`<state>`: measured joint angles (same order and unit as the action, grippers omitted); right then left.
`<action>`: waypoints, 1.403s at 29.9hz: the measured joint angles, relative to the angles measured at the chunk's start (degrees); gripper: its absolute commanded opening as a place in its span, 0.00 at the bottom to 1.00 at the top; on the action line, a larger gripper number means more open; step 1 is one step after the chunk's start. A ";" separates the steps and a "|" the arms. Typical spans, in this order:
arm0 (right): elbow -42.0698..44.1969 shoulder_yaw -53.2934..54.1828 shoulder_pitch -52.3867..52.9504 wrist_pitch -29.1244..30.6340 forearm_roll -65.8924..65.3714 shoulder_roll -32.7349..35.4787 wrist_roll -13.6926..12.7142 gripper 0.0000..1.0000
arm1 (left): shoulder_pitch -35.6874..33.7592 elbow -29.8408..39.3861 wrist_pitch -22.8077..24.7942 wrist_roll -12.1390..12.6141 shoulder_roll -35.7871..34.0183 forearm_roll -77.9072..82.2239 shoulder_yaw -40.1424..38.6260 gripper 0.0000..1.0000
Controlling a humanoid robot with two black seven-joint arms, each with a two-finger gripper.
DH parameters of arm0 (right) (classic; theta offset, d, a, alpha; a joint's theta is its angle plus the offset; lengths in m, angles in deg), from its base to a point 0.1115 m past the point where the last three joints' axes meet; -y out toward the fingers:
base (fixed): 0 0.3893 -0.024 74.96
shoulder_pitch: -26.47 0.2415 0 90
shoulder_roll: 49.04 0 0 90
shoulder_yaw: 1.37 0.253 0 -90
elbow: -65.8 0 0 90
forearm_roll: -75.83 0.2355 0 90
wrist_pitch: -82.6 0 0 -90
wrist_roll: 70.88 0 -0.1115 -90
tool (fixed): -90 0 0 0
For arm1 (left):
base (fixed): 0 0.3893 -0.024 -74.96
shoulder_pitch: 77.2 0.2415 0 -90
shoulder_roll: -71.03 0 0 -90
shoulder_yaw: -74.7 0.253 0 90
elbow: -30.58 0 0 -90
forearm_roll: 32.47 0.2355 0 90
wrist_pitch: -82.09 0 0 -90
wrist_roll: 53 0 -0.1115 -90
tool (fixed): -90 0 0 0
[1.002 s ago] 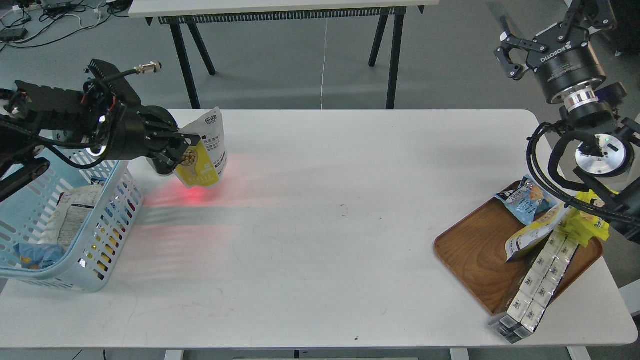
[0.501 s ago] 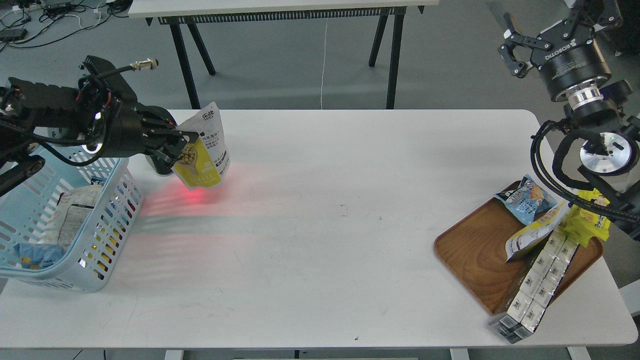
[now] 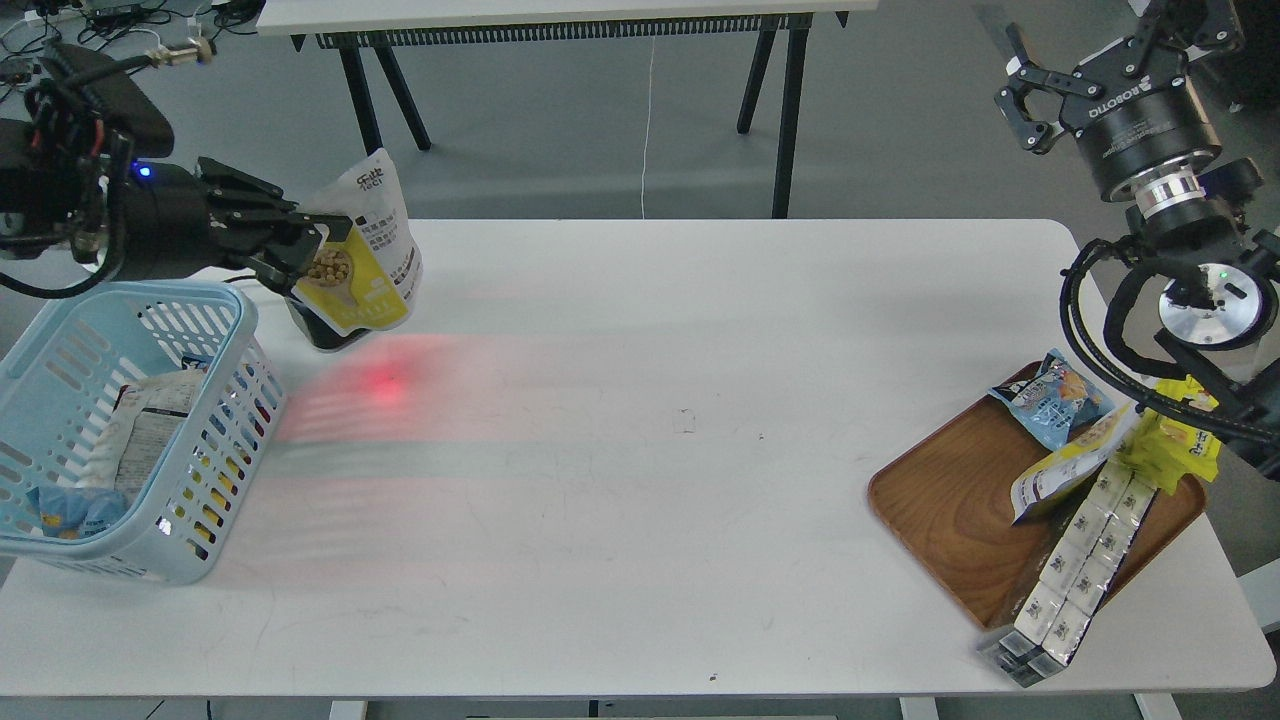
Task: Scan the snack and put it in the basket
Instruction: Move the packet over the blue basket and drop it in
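My left gripper [image 3: 325, 245] is shut on the snack [image 3: 365, 250], a yellow and white-grey pouch with a round picture of beans. It holds the pouch in the air, tilted, just right of the far right corner of the light blue basket [image 3: 215, 430]. A dark scanner [image 3: 322, 333] stands under the pouch, and a red light spot [image 3: 385, 385] falls on the table near it. My right gripper [image 3: 1030, 95] is open and empty, raised high at the far right.
The basket holds a few packets [image 3: 135, 440]. A brown wooden tray [image 3: 950, 510] at the right front holds a blue packet [image 3: 1050, 400], a yellow-white pouch [image 3: 1070, 465], a bright yellow pack [image 3: 1180, 440] and silver boxes [image 3: 1075, 560] that overhang its edge.
My left arm has lifted and drawn back to the left with the snack, toward the basket. The red spot is now clear of the pouch. The right gripper rose slightly.
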<state>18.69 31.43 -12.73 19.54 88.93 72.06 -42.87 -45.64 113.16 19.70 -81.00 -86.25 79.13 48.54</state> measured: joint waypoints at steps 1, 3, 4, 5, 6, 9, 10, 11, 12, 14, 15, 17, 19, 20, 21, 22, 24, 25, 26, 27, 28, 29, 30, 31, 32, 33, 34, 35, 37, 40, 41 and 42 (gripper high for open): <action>0.00 0.00 0.00 0.02 0.00 -0.10 0.00 0.99 | -0.03 0.19 0.19 0.00 -1.32 -0.51 -0.36 0.00; 0.00 0.03 0.04 0.04 0.00 -0.27 0.00 0.99 | -0.03 0.25 0.35 0.00 -3.76 -0.96 -0.62 0.00; 0.00 0.04 0.06 0.05 0.00 -0.33 0.00 0.99 | -0.03 0.26 0.37 0.00 -4.98 -1.03 -0.63 0.00; 0.01 0.05 0.06 0.06 0.00 -0.37 0.00 0.99 | -0.03 0.24 0.39 0.00 -6.41 -1.09 -0.63 0.00; 0.01 0.06 0.06 0.10 0.00 -0.39 0.00 0.99 | -0.02 0.18 0.39 0.00 -7.77 -1.14 -0.63 0.00; 0.01 0.07 0.05 0.22 0.00 -0.42 0.00 0.99 | 0.10 -0.48 0.39 0.00 -10.48 -1.20 -0.38 0.01; 0.01 0.07 0.05 0.23 0.00 -0.42 0.00 0.99 | 0.15 -0.92 0.39 0.00 -11.04 -1.20 -0.26 0.01; 0.01 0.07 0.05 0.23 0.00 -0.42 0.00 0.99 | 0.23 -1.55 0.39 0.00 -11.65 -1.21 -0.14 0.01; 0.01 0.07 0.05 0.23 0.00 -0.42 0.00 0.99 | 0.36 -2.24 0.39 0.00 -12.12 -1.22 -0.06 0.01; 0.01 0.07 0.04 0.23 -0.01 -0.42 0.00 0.99 | 0.62 -3.50 0.39 0.00 -12.66 -1.26 0.07 0.01; 0.01 0.07 0.02 0.26 -0.02 -0.43 0.00 0.99 | 0.74 -4.08 0.39 0.00 -12.82 -1.30 0.16 0.02; 0.01 0.07 0.01 0.30 -0.07 -0.43 0.00 0.99 | 1.00 -5.17 0.33 0.00 -13.06 -1.40 1.06 0.02; 0.11 0.07 0.00 0.30 -0.08 -0.43 0.00 0.99 | 1.23 -6.01 -0.07 0.00 -13.52 -1.45 2.88 0.02; 0.16 0.07 0.00 0.30 -0.08 -0.43 0.00 0.99 | 1.26 -6.21 -0.46 0.00 -13.80 -1.48 3.69 0.02; 0.24 0.12 0.00 0.30 -0.08 -0.43 0.00 0.99 | 1.28 -6.34 -0.99 0.00 -14.09 -1.54 4.71 0.02; 0.32 0.29 -0.01 0.31 -0.09 -0.43 0.00 0.99 | 1.29 -6.40 -1.51 0.00 -14.26 -1.64 5.76 0.02; 0.48 0.74 -0.05 0.31 -0.09 -0.43 0.00 0.99 | 1.30 -6.49 -2.46 0.00 -14.38 -1.99 8.02 0.03; 0.53 0.91 -0.08 0.31 -0.09 -0.43 0.00 0.99 | 1.31 -6.51 -2.96 0.00 -14.39 -2.12 9.17 0.03; 0.54 1.02 -0.09 0.31 -0.09 -0.43 0.00 0.99 | 1.31 -6.53 -3.45 0.00 -14.40 -2.22 10.06 0.04; 0.54 1.10 -0.09 0.31 -0.09 -0.43 0.00 0.99 | 1.31 -6.53 -4.03 0.00 -14.44 -2.29 11.04 0.04; 0.54 1.14 -0.09 0.31 -0.09 -0.43 -0.01 0.99 | 1.32 -6.53 -4.53 0.00 -14.45 -2.32 11.92 0.04; 0.54 1.17 -0.09 0.31 -0.09 -0.43 -0.01 0.99 | 1.34 -6.51 -4.96 0.00 -14.44 -2.33 12.70 0.05; 0.54 1.19 -0.09 0.31 -0.09 -0.43 -0.01 0.99 | 1.34 -6.51 -5.27 0.00 -14.39 -2.34 13.30 0.05; 0.54 1.19 -0.09 0.31 -0.09 -0.43 -0.02 0.99 | 1.34 -6.49 -5.59 0.00 -14.20 -2.35 13.89 0.07; 0.54 1.19 -0.09 0.31 -0.09 -0.43 -0.02 0.99 | 1.36 -6.48 -5.86 0.00 -14.04 -2.36 14.23 0.09; 0.53 1.19 -0.08 0.31 -0.09 -0.43 -0.02 0.99 | 1.37 -6.47 -6.13 0.00 -13.92 -2.44 14.47 0.11; 0.50 1.19 -0.08 0.31 -0.09 -0.41 -0.02 0.99 | 1.38 -6.46 -6.31 0.00 -13.83 -2.62 14.60 0.15; 0.48 1.19 -0.06 0.31 -0.09 -0.37 -0.02 0.99 | 1.39 -6.40 -6.41 0.00 -13.75 -2.81 14.67 0.19; 0.46 1.18 0.05 0.31 -0.09 -0.24 -0.02 0.99 | 1.39 -6.26 -6.43 0.00 -13.74 -3.19 14.71 0.22; 0.45 1.16 0.06 0.31 -0.09 -0.09 -0.02 0.99 | 1.39 -6.08 -6.14 0.00 -13.74 -3.65 14.73 0.33; 0.45 1.16 0.07 0.31 -0.09 -0.05 -0.02 0.99 | 1.39 -6.01 -6.07 0.00 -13.77 -4.18 14.70 0.40; 0.44 1.16 0.07 0.31 -0.09 -0.03 -0.02 0.99 | 1.36 -5.99 -6.02 0.00 -13.83 -5.17 14.53 0.50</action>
<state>19.13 32.59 -12.66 19.85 88.84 72.03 -42.89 -44.29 107.17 13.68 -81.00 -100.07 73.96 63.07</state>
